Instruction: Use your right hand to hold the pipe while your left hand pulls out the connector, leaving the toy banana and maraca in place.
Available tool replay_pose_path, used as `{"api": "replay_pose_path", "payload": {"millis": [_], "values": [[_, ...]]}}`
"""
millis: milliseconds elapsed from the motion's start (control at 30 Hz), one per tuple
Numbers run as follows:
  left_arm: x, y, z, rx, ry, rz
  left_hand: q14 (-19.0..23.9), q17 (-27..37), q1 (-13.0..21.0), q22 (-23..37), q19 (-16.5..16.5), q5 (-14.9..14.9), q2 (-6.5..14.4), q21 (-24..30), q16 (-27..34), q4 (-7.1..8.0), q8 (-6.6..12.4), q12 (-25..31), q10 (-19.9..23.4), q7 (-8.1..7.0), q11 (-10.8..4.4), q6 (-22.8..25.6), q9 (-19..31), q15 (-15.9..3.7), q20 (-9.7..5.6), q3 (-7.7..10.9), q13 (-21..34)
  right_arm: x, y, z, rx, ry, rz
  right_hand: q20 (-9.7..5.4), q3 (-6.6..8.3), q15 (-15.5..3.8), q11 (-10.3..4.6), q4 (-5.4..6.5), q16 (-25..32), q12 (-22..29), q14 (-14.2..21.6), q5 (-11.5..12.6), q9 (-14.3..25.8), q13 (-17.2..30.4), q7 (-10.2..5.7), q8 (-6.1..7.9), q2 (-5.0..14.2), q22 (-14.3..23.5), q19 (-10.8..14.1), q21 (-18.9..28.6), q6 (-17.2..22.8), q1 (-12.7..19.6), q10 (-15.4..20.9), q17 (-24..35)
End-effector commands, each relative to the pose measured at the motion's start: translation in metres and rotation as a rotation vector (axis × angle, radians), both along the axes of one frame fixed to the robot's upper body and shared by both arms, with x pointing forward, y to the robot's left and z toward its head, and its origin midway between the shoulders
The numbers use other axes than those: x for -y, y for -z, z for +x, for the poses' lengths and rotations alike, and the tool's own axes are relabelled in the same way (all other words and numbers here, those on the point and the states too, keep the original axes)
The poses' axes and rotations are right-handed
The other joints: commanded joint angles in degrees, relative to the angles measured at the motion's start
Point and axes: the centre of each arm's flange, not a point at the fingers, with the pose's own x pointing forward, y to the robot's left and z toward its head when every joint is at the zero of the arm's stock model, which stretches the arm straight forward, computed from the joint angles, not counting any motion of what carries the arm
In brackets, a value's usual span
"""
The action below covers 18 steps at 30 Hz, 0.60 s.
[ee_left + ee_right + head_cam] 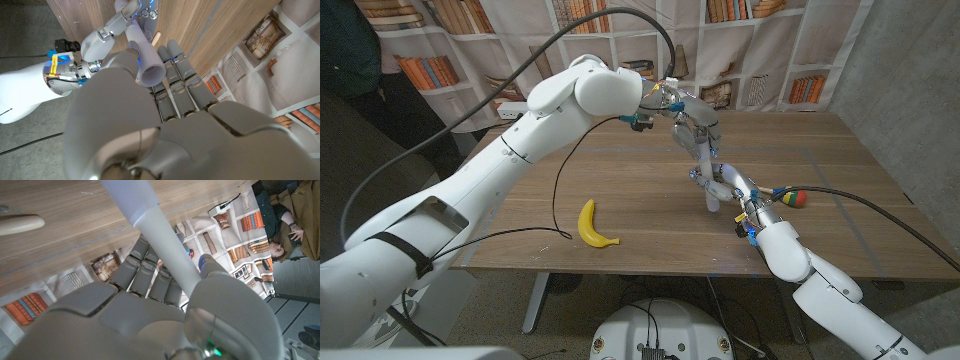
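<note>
This looks like a robot test room dressed up as a study: a printed bookshelf backdrop (740, 50) hangs along the far side behind the wooden table (630, 190), bare concrete wall (910, 60) at right.

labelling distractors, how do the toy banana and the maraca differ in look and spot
The toy banana is plain yellow and curved; the maraca has a round multicoloured head. The toy banana lies apart from both arms, left of centre; the maraca lies close beside the right robot hand. Both rest on the table.

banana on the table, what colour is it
Yellow. The banana shows best in the head view, lying on the table.
</note>
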Motion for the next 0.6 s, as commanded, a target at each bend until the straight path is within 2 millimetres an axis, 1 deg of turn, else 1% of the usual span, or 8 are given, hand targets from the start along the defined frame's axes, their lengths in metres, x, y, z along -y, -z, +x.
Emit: {"api": "replay_pose_path", "payload": {"millis": [33, 167, 200, 300, 333, 400, 500, 600], "values": [[-0.0003, -0.0058, -0.0009, -0.021, 0.017, -0.086, 5.13, -1.27, 1.73, -0.27, 3.91, -0.08, 0.45, 2.35, -0.31, 0.2, 1.13, 0.42, 6.92, 1.11, -2.65, 4.75, 0.3, -6.24, -0.74, 1.2, 0.11, 0.006, 0.0041, -0.0005, -0.014, 0.02, 0.005, -7.76, 8.87, -5.93, -0.09, 8.68, 0.54, 0.07, 0.75, -0.09, 0.23, 0.2, -1.3, 0.26, 0.53, 0.05, 0.36, 0.58, 1.89, 0.09, 0.35, 0.12], [-0.0006, -0.0067, -0.001, -0.031, 0.025, -0.103, 6.92, -1.68, 2.47, -0.57, 5.5, 0.05, 0.24, 3.21, -0.73, -0.03, 1.12, 0.54, 7.92, 1.68, -2.31, 5.93, 0.26, -6.47, -1.08, 1.61, 0.64, 0.0082, 0.0046, -0.0015, -0.014, 0.026, 0.006, -7.75, 8.9, -5.99, 0.02, 8.61, 0.75, 0.33, 1.23, -0.08, 0.39, 0.2, -1.48, 0.44, 0.58, 0.02, 0.62, 0.86, 2.37, 0.16, 1.14, 0.19], [-0.0006, -0.0067, -0.0008, -0.035, 0.025, -0.106, 7.37, -1.71, 2.64, -0.62, 5.82, 0.08, 0.26, 3.39, -0.77, -0.04, 1.09, 0.53, 7.94, 1.69, -2.09, 6.08, 0.26, -6.55, -1.09, 1.71, 0.83, 0.0086, 0.0045, -0.0018, -0.012, 0.028, 0.005, -7.75, 8.9, -6.0, -0.17, 8.6, 0.81, 0.34, 1.37, -0.08, 0.43, 0.2, -1.53, 0.46, 0.58, 0.01, 0.67, 0.92, 2.4, 0.17, 1.21, 0.2], [0.0, -0.0064, 0.0001, -0.038, 0.022, -0.11, 8.63, -1.75, 3.09, -0.76, 6.72, 0.12, 0.27, 3.88, -0.93, -0.06, 1.29, 0.65, 8.22, 1.77, -1.87, 7.29, 0.27, -6.62, -1.32, 1.96, 1.55, 0.0095, 0.0041, -0.002, -0.011, 0.03, 0.007, -7.75, 8.94, -6.04, -0.07, 8.54, 0.85, 0.36, 1.53, -0.06, 0.53, 0.19, -1.52, 0.54, 0.56, -0.01, 0.73, 1.02, 2.6, 0.23, 1.37, 0.2], [0.0001, -0.0063, 0.0004, -0.038, 0.02, -0.112, 9.07, -1.65, 3.3, -0.84, 7.07, 0.13, 0.2, 4.07, -1.0, -0.07, 1.39, 0.72, 8.21, 2.1, -1.68, 7.85, 0.28, -6.46, -1.43, 2.05, 2.02, 0.0098, 0.0039, -0.0021, -0.01, 0.029, 0.006, -7.75, 8.96, -6.07, -0.12, 8.51, 0.87, 0.39, 1.58, -0.06, 0.57, 0.19, -1.53, 0.57, 0.57, -0.01, 0.74, 1.06, 2.66, 0.27, 1.48, 0.19], [0.0, -0.0064, 0.0007, -0.035, 0.018, -0.121, 9.38, -1.44, 3.41, -0.92, 7.32, 0.12, 0.13, 4.2, -1.01, -0.03, 1.4, 0.89, 8.43, 2.08, -1.86, 8.18, 0.28, -6.29, -1.51, 2.1, 2.5, 0.0101, 0.0038, -0.0021, -0.01, 0.029, 0.007, -7.74, 9.01, -6.04, -0.59, 8.43, 0.89, 0.38, 1.71, -0.05, 0.66, 0.19, -1.51, 0.57, 0.55, -0.03, 0.84, 1.18, 2.67, 0.35, 1.54, 0.18], [-0.0005, -0.0075, 0.001, -0.034, 0.014, -0.13, 10.14, -1.12, 3.55, -1.03, 7.65, 0.12, 0.0, 4.36, -0.9, 0.05, 1.38, 1.13, 8.61, 1.95, -1.74, 8.58, 0.3, -6.08, -1.58, 2.17, 3.36, 0.0105, 0.0039, -0.0023, -0.008, 0.029, 0.008, -7.74, 9.06, -6.05, -0.07, 8.36, 0.86, 0.39, 1.74, -0.04, 0.75, 0.19, -1.5, 0.56, 0.52, -0.05, 0.87, 1.27, 2.67, 0.43, 1.64, 0.15], [-0.0007, -0.0092, 0.0008, -0.035, 0.008, -0.127, 10.31, -0.92, 3.6, -1.1, 7.82, 0.13, -0.05, 4.44, -0.95, 0.13, 1.36, 1.43, 9.01, 1.91, -1.98, 8.8, 0.31, -6.28, -1.58, 2.21, 4.0, 0.0113, 0.0042, -0.0028, -0.01, 0.029, 0.013, -7.74, 9.07, -6.01, -0.21, 8.35, 0.87, 0.35, 1.82, -0.05, 0.79, 0.19, -1.41, 0.57, 0.5, -0.06, 0.87, 1.33, 2.73, 0.45, 1.62, 0.14]]}}
